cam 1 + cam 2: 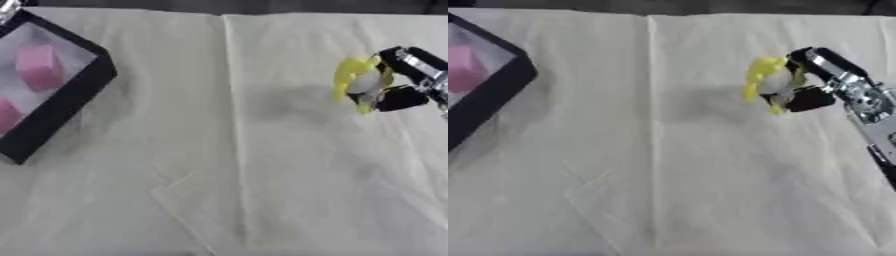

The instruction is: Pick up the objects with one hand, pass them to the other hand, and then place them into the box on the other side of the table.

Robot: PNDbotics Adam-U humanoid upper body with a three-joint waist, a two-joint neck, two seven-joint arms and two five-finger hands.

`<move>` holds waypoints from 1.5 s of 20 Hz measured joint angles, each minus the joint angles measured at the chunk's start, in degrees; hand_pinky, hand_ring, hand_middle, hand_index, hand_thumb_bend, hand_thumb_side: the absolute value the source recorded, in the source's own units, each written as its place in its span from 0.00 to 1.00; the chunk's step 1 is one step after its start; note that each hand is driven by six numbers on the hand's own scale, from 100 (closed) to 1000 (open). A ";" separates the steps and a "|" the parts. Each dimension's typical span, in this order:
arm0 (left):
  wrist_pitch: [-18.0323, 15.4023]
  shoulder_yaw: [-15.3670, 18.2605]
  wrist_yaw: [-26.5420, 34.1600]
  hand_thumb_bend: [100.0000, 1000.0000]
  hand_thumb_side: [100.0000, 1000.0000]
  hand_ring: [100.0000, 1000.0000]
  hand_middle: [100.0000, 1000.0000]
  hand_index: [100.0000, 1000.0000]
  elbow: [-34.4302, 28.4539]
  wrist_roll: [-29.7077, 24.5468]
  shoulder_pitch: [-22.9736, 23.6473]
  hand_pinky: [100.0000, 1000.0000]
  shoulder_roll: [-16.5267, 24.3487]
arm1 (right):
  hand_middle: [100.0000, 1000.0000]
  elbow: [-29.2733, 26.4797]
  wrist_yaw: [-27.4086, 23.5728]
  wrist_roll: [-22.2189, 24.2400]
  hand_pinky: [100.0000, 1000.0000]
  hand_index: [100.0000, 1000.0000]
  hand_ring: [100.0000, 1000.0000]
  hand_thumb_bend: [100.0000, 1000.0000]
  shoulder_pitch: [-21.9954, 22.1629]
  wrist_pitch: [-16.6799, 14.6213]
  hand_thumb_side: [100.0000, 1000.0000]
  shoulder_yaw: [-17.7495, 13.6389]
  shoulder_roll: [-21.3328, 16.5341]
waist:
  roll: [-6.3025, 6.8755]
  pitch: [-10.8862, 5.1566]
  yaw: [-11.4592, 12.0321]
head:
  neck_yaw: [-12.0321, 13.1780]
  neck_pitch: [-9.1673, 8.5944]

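Observation:
My right hand (820, 80) comes in from the right edge, lifted above the table, and is shut on a yellow and white object (766, 80); fingers curl over its top and the thumb closes under it. A faint shadow of it lies on the cloth to its left. The black-rimmed box (83, 85) sits at the far left of the table, with two pink objects (39, 66) inside it. A bit of my left hand shows at the top left corner of the left eye view.
A pale creased cloth (227, 165) covers the whole table, with a long fold running down the middle. The table's far edge runs along the top of both views.

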 measured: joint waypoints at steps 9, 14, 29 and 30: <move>-2.52 -2.91 -0.46 0.26 0.36 0.65 0.67 0.75 -2.86 -5.19 -3.07 0.66 -0.48 | 0.42 -0.47 -1.63 -2.26 0.76 0.45 0.63 0.29 -1.20 0.34 0.00 1.18 4.72 | 0.05 -0.47 0.10 | 0.86 0.04; -4.24 -4.58 -0.30 0.26 0.36 0.65 0.67 0.75 -2.89 -7.21 -5.84 0.66 -2.39 | 0.42 -1.20 -3.25 -3.55 0.76 0.46 0.62 0.29 -1.60 0.68 0.00 1.81 6.92 | 0.07 -0.99 0.18 | 1.12 0.23; -3.44 -9.79 -0.95 0.26 0.38 0.66 0.68 0.75 -3.15 -14.87 -11.70 0.65 -10.75 | 0.42 -1.29 -4.48 -6.50 0.76 0.45 0.61 0.30 -2.08 -0.03 0.00 4.39 14.99 | 0.50 -1.63 0.53 | 2.66 0.54; -3.31 -10.00 -1.17 0.26 0.38 0.66 0.68 0.76 -3.15 -15.16 -11.77 0.66 -11.12 | 0.42 -1.13 -4.48 -6.69 0.76 0.45 0.61 0.30 -2.08 -0.14 0.00 4.53 15.36 | 0.50 -1.64 0.55 | 2.73 0.56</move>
